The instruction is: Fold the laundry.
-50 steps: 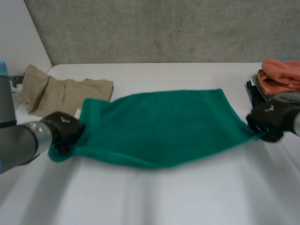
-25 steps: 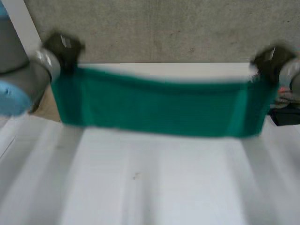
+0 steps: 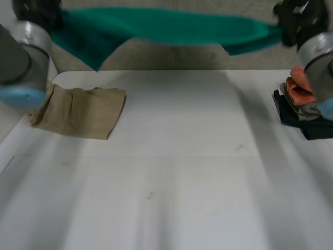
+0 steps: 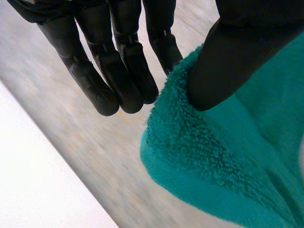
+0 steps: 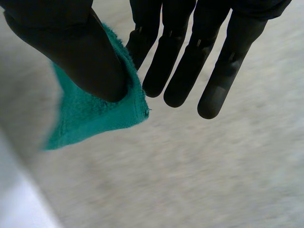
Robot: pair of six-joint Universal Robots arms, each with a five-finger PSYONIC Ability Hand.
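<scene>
Towel is up in the air, strung between the two hands high over the table, with the grey wall behind it. Its long axis runs straight across from one hand to the other. That's the relation that matters: each hand has its own end, neither is nearer the middle, and the cloth leads away from each set of fingertips toward the other hand. Left hand first: in its wrist view the thumb presses down on a thick corner of the towel and the other fingers reach out straight just beside it. I read that as a pinch on the corner, though the finger under the cloth is hidden. Right hand does the same job: thumb pinning a thin pointed corner against the nearest finger, the rest of the fingers spread straight and bare. A loose flap droops below the span near the left hand, so that end isn't drawn tight. The towel itself is deep green terry, fuzzy looped pile, soft and floppy with a bulky rolled edge. Below, a crumpled tan cloth lies flat under the left arm and a stack of folded clothes, orange on top, sits under the right. My call: the next move wants the towel laid back down with that long axis kept across the table.
</scene>
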